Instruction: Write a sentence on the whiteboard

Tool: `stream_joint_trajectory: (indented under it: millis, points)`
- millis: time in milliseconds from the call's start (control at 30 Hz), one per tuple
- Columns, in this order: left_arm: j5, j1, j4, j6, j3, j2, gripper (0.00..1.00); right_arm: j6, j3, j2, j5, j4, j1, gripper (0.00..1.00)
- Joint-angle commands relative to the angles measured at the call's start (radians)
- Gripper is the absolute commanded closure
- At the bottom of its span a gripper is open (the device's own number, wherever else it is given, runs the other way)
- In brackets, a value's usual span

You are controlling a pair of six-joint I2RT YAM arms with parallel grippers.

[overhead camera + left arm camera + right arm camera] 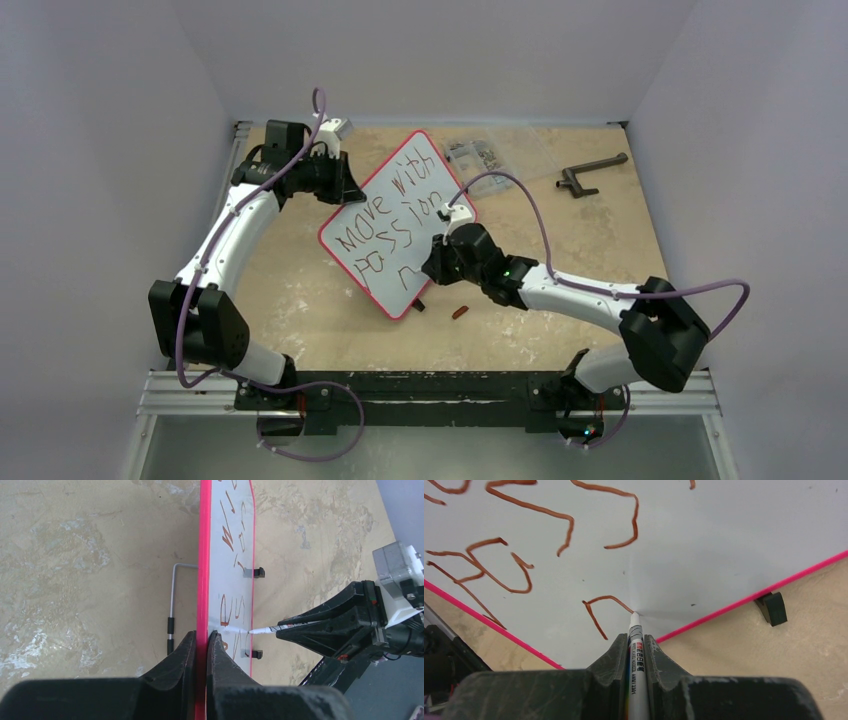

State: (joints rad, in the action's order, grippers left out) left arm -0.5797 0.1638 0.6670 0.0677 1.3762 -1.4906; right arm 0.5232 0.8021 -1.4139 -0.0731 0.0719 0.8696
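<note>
We are in row 3 of the sentence point(390, 222) — the right claw point(636, 637) pinches a marker point(636, 630) whose tip touches the whiteboard point(385, 295) just ahead of its fingertips, at the end of an arch-shaped stroke. The left claw point(201, 635) grips the board's red rim, bracing it. Next, we judge, the tip must run down to finish that letter under light, even pressure. Well beyond the right claw sits a clear parts box point(485, 152) — holding small bits, perhaps hardware.
</note>
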Motion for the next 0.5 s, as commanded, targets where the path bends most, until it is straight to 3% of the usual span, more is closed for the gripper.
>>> stream_joint_trajectory:
  millis: [0,467]
  points:
    - [0.129,-0.007,0.014,-0.053,0.02,0.001,1.0,0.012,-0.053,0.011,-0.05,0.013,-0.003,1.0]
    - [0.129,-0.007,0.014,-0.054,0.019,0.003,1.0,0.014,0.011,0.099,-0.042,-0.021,-0.005,1.0]
